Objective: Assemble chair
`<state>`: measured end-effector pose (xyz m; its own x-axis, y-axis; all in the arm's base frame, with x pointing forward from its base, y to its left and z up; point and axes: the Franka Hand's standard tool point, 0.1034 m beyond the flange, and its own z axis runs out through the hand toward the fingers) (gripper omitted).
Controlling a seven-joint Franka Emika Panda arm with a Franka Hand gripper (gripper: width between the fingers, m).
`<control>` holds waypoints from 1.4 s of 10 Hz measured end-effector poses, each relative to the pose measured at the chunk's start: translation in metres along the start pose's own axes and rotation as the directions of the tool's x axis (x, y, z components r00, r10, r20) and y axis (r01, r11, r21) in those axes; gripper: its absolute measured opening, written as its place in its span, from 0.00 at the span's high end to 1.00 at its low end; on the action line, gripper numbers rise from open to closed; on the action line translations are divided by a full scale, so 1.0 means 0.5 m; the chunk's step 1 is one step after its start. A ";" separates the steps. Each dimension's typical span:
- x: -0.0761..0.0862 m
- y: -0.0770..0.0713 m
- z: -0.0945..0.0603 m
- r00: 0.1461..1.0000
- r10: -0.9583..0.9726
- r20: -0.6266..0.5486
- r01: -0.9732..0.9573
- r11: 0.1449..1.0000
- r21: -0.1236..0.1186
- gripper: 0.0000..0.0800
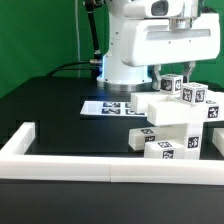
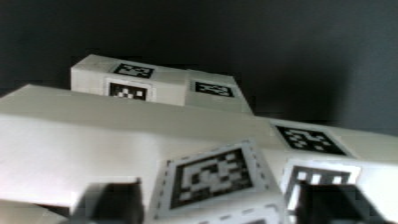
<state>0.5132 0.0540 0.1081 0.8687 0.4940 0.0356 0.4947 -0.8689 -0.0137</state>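
Note:
The chair pieces (image 1: pixel 182 122) are chunky white blocks with black-and-white tags, stacked on the black table at the exterior view's right. My gripper (image 1: pixel 174 76) hangs over the top of the stack, its fingers on either side of a small tagged white chair piece (image 1: pixel 172 86). In the wrist view the gripper (image 2: pixel 217 198) has its dark fingers (image 2: pixel 111 202) beside that tagged piece (image 2: pixel 217 176). Beyond it lie larger white blocks (image 2: pixel 160 110) with several tags. The gripper is still closing on the small piece.
The marker board (image 1: pixel 108 106) lies flat on the table in front of the robot base (image 1: pixel 125 55). A long low white border rail (image 1: pixel 90 160) runs along the front and turns up at the exterior view's left (image 1: pixel 22 138). A green backdrop stands behind.

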 end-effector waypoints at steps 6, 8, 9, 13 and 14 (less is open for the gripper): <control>-0.001 0.002 0.001 0.957 0.289 0.001 -0.289 0.957 0.002 0.66; 0.000 0.002 0.001 0.907 0.421 0.001 -0.421 0.907 0.002 0.66; 0.000 0.001 0.001 0.859 0.513 0.001 -0.513 0.859 0.002 0.66; 0.000 0.001 0.002 0.639 0.769 0.005 -0.769 0.639 0.011 0.66; 0.000 0.001 0.002 0.579 0.815 0.008 -0.815 0.579 0.018 0.66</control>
<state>0.5135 0.0538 0.1072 0.9066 -0.4219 0.0016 -0.4212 -0.9053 -0.0546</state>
